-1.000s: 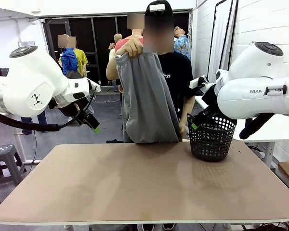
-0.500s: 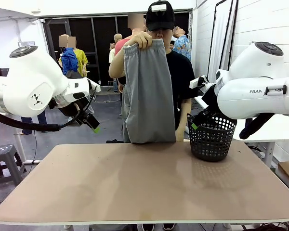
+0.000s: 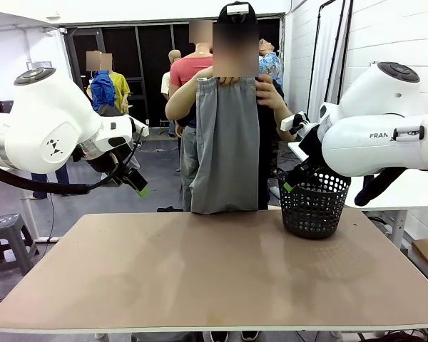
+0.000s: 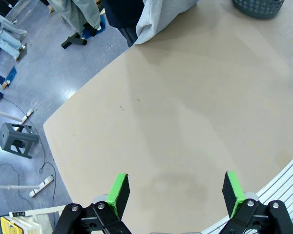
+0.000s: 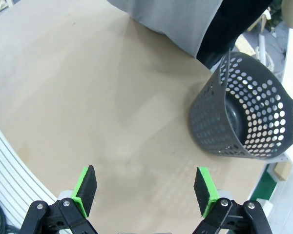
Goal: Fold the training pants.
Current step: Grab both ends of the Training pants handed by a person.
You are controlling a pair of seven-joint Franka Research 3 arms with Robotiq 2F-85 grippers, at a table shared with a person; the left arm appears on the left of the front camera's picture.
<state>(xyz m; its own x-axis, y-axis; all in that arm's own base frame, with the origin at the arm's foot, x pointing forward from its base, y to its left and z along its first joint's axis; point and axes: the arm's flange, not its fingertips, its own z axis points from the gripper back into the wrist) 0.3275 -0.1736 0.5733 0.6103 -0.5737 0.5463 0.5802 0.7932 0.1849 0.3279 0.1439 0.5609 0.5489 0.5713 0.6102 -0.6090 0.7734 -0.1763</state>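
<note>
The training pants (image 3: 225, 146) are plain light grey and hang full length in front of a person at the table's far side, who holds the waistband up with both hands (image 3: 232, 80). Their lower end reaches the far edge of the table (image 3: 214, 271). That hem also appears at the top of the left wrist view (image 4: 161, 17) and of the right wrist view (image 5: 176, 17). My left gripper (image 4: 175, 191) hovers high over the table's left side, open and holding nothing. My right gripper (image 5: 145, 189) hangs open above the right side, near the basket.
A dark perforated plastic basket (image 3: 313, 203) stands at the table's far right, close to the right arm (image 5: 244, 122). The tan tabletop in front of the pants is bare. Other people stand farther back in the room, and a grey stool (image 3: 3, 239) sits left of the table.
The person has shifted the pants from one raised hand to a two-handed hold centred before the chest, so they now hang straight. Neither arm has moved.
</note>
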